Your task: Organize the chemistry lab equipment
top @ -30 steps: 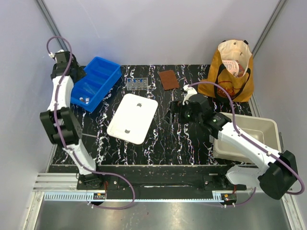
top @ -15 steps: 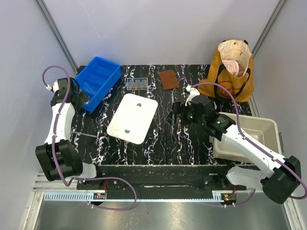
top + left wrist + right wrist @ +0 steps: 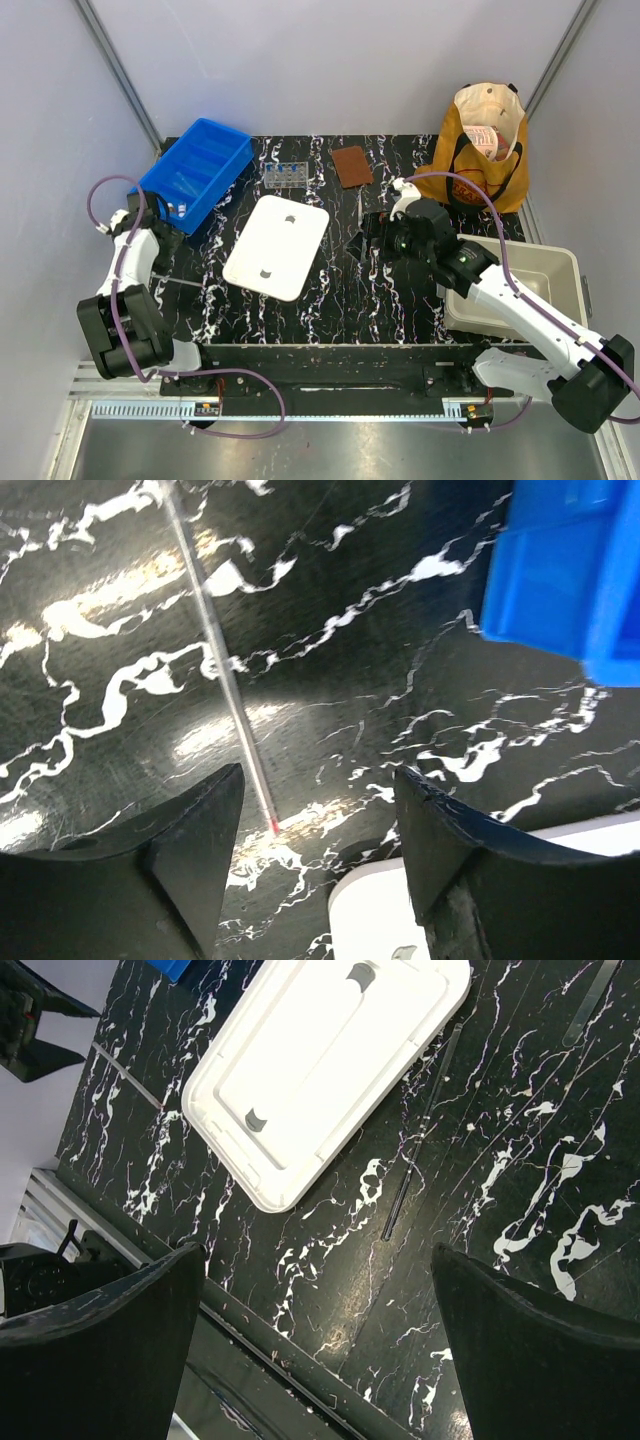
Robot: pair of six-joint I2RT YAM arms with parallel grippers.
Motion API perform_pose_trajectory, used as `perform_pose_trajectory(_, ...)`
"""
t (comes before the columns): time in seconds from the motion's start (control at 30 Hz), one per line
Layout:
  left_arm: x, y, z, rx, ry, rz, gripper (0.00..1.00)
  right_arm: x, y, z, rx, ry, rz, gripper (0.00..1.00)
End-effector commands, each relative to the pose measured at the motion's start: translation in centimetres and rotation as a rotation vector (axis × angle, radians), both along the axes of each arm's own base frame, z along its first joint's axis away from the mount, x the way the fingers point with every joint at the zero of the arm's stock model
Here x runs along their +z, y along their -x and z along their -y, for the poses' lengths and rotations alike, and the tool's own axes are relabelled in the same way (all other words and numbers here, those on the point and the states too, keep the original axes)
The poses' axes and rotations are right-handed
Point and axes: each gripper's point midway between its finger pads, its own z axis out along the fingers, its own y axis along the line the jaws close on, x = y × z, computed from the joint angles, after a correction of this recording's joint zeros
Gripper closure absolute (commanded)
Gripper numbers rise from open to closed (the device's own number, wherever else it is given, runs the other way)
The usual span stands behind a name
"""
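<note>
Withdrawing from the blue bin [image 3: 215, 150] at upper left, the left hand [image 3: 320, 780] now hovers wide and empty over a thin metal rod [image 3: 215, 650] on the counter [image 3: 350, 600]. Pickup probably follows. The right hand [image 3: 315, 1260] is likewise wide and empty.

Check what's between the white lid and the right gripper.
A thin dark rod lies on the table alongside the white lid, beneath the open right gripper. Right wrist view shows it clearest.
</note>
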Motion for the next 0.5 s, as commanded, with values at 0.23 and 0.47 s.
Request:
perform_pose_trajectory(0.23,-3.2,2.6,0.0,0.170,0.030,-0.031,0.44,2.6,0.4,-0.9,0.054,-0.060,0.052,0.00)
perform_pose_trajectory(0.47,-4.6,3.3,0.2,0.213,0.048,-0.056,0.50,2.5,0.5,-1.1,0.065,-0.062,0.051,0.00)
